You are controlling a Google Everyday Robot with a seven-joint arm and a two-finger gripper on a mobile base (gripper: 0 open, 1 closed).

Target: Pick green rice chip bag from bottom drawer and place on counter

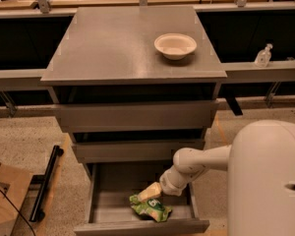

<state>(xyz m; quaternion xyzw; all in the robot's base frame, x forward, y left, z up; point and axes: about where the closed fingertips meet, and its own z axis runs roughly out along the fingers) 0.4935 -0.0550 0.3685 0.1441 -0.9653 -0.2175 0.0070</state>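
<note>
Hanging low inside the open drawer (137, 227), the gripper (149, 193) meets the bag (155, 210), which lies on the drawer floor near the front lip. Whether it has a grip, I cannot tell. Lifting the bag and setting it on the counter (113, 43) remain. The gripper covers the bag's upper edge.

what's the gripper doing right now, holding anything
gripper: in the bottom drawer, right at the green chip bag; whether it is open, closed or holding cannot be told.
</note>
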